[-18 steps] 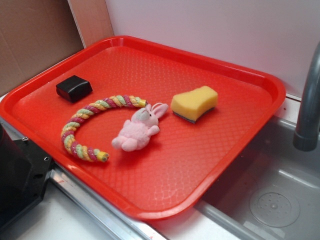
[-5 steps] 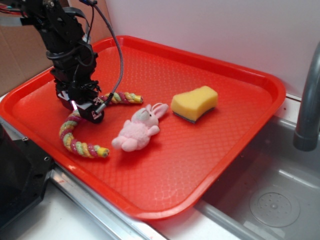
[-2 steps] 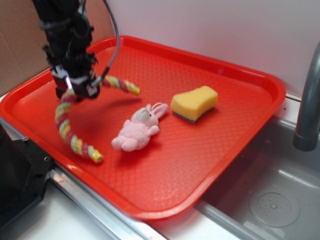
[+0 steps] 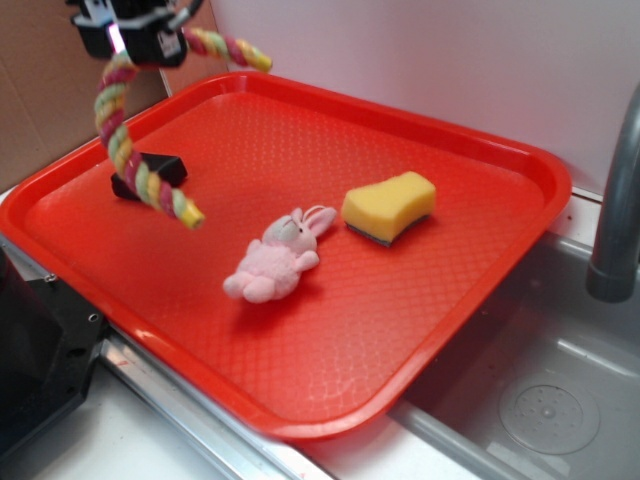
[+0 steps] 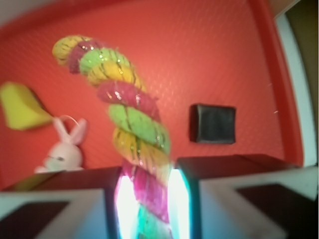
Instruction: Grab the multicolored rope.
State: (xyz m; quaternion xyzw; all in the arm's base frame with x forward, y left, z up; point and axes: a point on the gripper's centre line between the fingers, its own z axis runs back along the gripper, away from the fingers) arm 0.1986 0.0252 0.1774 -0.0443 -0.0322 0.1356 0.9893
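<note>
Pincer (image 4: 135, 40) pinching multicolored rope (image 4: 130, 160) near its middle, high over the red tray's (image 4: 480, 290) far-left corner. Rope clear of the tray: long end droops down toward the near-left edge, short end juts right. Wrist view: strands squeezed between both fingers (image 5: 55, 209). Below lie black block (image 4: 150, 172), pink bunny (image 4: 275, 262), yellow sponge (image 4: 390, 207). Textured tray beside a sink; open room above. Grasp looks done.

wall (image 4: 420, 60): plain white, far | panel (image 4: 50, 90): brown cardboard, far left | sink (image 4: 540, 390): grey steel, near right | faucet (image 4: 615, 200): grey, right edge
</note>
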